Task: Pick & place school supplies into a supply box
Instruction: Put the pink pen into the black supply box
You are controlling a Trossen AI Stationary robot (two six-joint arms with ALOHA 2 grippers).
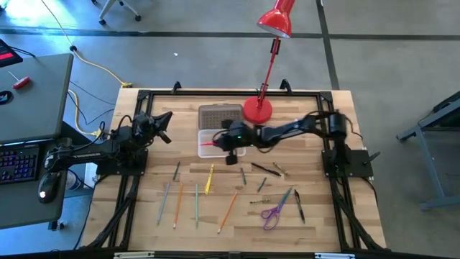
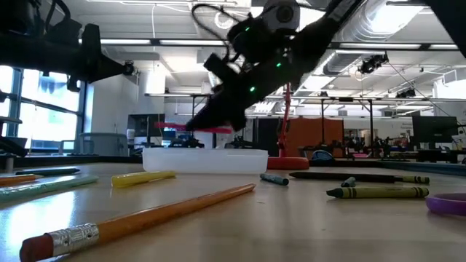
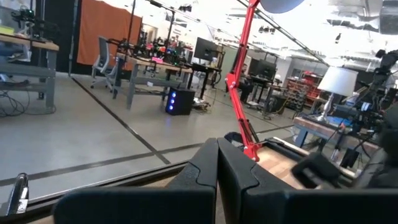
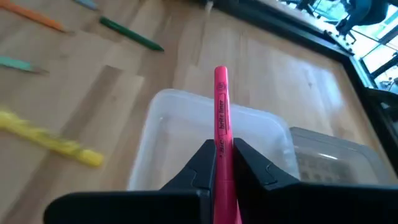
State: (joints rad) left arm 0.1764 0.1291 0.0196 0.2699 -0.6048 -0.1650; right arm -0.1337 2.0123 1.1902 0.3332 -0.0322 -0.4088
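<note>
Right now the right gripper hangs over the small clear plastic box, which sits near the back of the wooden surface. Its jaws are squeezed shut on a long pink-red marker, and the marker pokes out over the open box, up in the air and not touching it (you can see the gap in the low view). The box's ribbed greyish lid lies flipped open behind it, just beside the round red base of the lamp.

The left gripper waits at the back left of the surface, well apart from the box. Its jaws are pressed together and hold nothing.

The other school things lie spread over the front half of the surface. There is a fat yellow highlighter, a long orange pencil and another thin orange pencil. A grey pencil and a pale green pencil lie near those. Small purple-handled scissors rest toward the front right. A dark pen lies near the scissors too. A few short dark crayons sit between the box and the scissors.
</note>
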